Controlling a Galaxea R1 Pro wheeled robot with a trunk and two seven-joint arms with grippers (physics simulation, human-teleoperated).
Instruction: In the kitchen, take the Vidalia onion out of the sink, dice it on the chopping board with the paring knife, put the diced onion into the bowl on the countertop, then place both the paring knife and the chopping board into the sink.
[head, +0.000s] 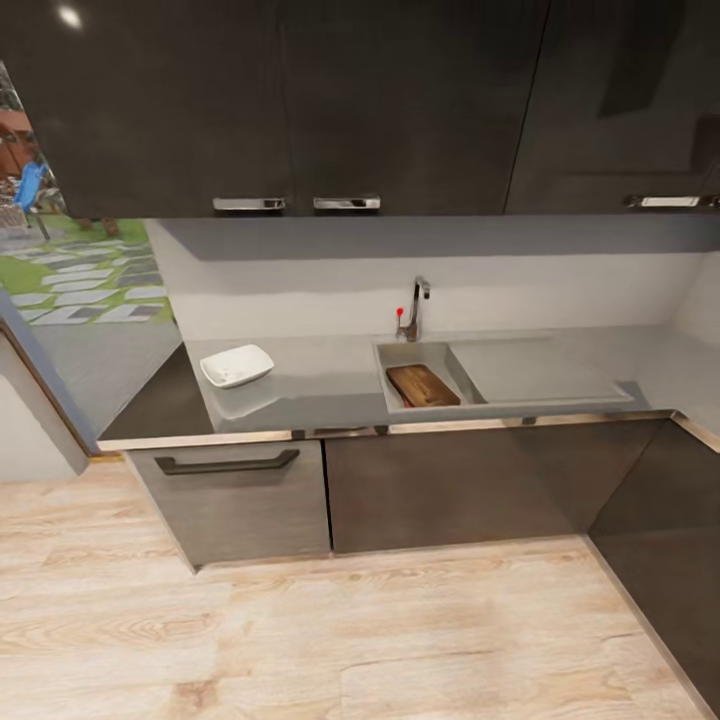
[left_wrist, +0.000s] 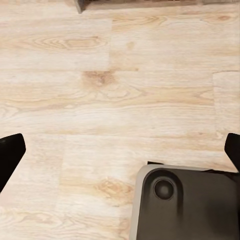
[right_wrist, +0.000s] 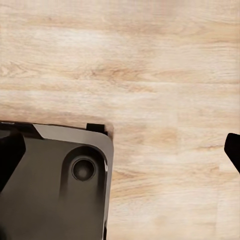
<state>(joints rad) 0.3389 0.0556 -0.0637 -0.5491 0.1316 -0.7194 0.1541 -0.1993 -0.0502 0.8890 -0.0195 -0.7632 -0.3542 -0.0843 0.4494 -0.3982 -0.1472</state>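
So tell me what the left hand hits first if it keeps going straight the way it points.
The left hand, fingers spread wide and holding nothing, points down at the wooden floor. Going straight on, it would most likely meet the floor, though the robot's dark base corner lies close beside that line and depth is unclear.

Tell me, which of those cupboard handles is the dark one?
The long handle on the lower-left cabinet front, under the white bowl. The upper cupboards' handles are short and silver.

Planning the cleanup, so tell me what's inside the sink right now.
The chopping board lies in the sink basin, filling most of it. Whether a knife or anything else sits under or beside the board cannot be told from here.
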